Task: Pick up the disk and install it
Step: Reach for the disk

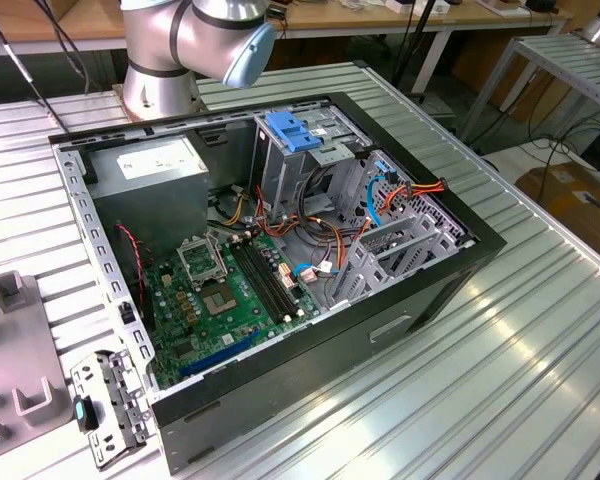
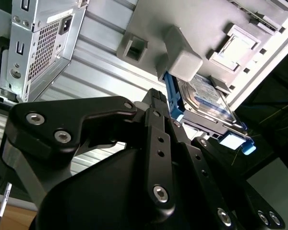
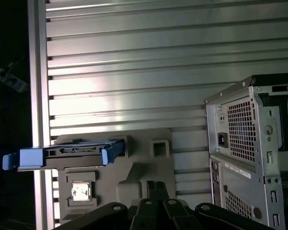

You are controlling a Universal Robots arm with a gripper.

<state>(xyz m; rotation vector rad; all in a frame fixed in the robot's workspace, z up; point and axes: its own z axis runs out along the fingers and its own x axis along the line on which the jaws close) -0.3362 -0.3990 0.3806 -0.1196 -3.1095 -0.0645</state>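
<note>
Our gripper (image 3: pixel 155 186) hovers over the fixture (image 3: pixel 149 167), holding nothing, its fingers together. The disk (image 3: pixel 62 155) stands on edge in that fixture, untouched. The case (image 3: pixel 249 143) waits beside the fixture. By our reckoning, pickup and install both remain.

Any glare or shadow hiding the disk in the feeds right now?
First wrist view: the disk is evenly lit, and a bright glare band crosses the ribbed table well clear of it. Second wrist view: the disk's flat face carries only a soft sheen, against a dark background. Exterior view: glare streaks the table at the exterior view's right, and the computer case is dimmer inside but readable.
</note>
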